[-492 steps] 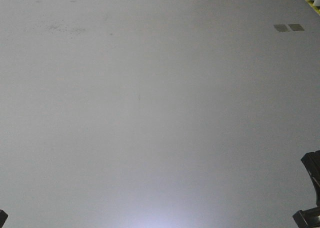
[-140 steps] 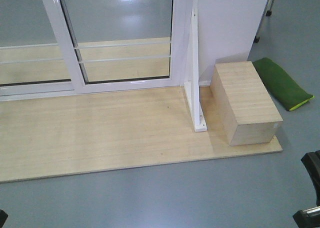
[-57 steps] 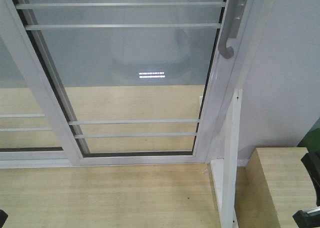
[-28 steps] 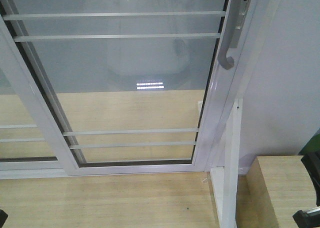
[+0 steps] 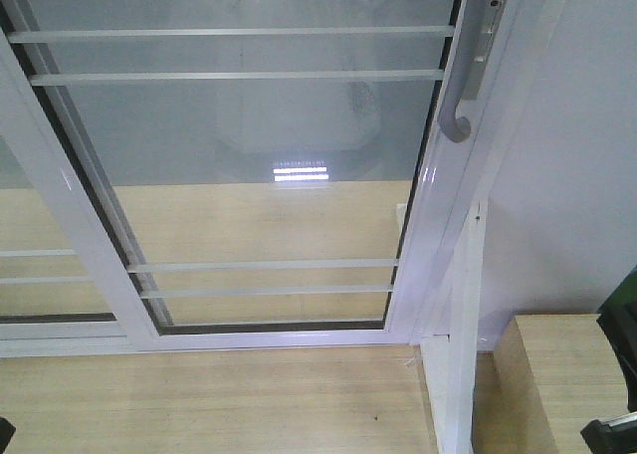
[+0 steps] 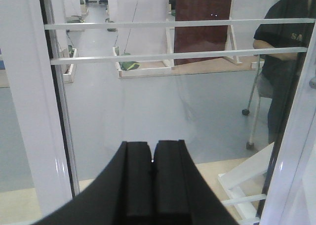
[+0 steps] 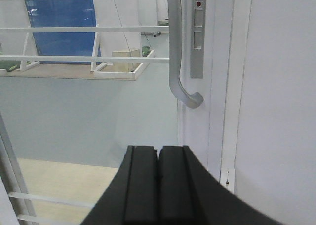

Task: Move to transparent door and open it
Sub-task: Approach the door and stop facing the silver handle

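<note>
As you face it: transparent door (image 5: 249,155) seemingly closed.
Right gripper (image 7: 158,158): clenched, empty; handle (image 7: 174,47) above, slightly right, so this arm suits your reach.
Left gripper (image 6: 152,153): clenched, empty; only door glass ahead.

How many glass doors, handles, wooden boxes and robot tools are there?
White-framed clear glass panels: 2, the transparent door and the plain panel
Curved silver-grey handle: 1
Pale wooden box: 1
Black tools, both shut: 2, the left tool and the right tool
Total: 6
</note>
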Controlling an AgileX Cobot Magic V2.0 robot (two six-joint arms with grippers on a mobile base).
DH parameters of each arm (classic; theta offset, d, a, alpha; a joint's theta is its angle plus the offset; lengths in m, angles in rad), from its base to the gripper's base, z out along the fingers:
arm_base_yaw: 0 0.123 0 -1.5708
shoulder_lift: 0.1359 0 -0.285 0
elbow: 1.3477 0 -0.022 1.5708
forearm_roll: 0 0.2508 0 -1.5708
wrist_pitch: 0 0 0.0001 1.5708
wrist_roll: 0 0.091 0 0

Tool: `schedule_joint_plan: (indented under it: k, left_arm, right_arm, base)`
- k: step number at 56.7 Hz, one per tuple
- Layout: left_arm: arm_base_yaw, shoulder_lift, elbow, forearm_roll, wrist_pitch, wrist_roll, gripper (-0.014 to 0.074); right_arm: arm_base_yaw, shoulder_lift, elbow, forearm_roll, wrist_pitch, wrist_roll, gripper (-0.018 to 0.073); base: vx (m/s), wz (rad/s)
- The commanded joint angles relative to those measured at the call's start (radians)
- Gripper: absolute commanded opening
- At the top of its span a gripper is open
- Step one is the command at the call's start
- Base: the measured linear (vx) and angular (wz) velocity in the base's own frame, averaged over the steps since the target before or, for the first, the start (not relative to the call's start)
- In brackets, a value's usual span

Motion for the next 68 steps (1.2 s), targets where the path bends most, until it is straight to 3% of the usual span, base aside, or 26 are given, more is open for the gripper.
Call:
schedule_joint_plan:
  k: [1,39,51,60,68]
  left_arm:
    - [-0.006,-0.005,0.007,-0.006,-0.087,-0.004,0.0003]
    - [-0.006,-0.005,0.007,-0.006,-0.088,-0.004,0.0003]
    - [-0.006,-0.005,0.007,-0.005,-0.179,-0.01,0.0003]
    - [-0.006,-0.005,0.007,-0.011,-0.323,-0.029,0.0003]
    - [-0.006,-0.002,-0.023,-0.011,-0.314,-0.062,0.0003]
  right_arm:
    - [0.0,0.019,0.002,-0.005,-0.075,-0.007,-0.0001]
    - [0.0,0.019,0.002,-0.005,-0.085,-0.007,-0.0001]
    - [0.0,0.019,0.002,-0.002,-0.145,-0.007,-0.0001]
    - [0.0,0.019,0.002,-0.002,-0.235,-0.007,-0.0001]
    - [0.0,0.02,-0.027,0.0,-0.277,-0.007,-0.0001]
  base:
    - [0.0,0.0]
    - [0.0,0.0]
    - [0.0,0.0]
    - [0.0,0.0]
    - [0.0,0.0]
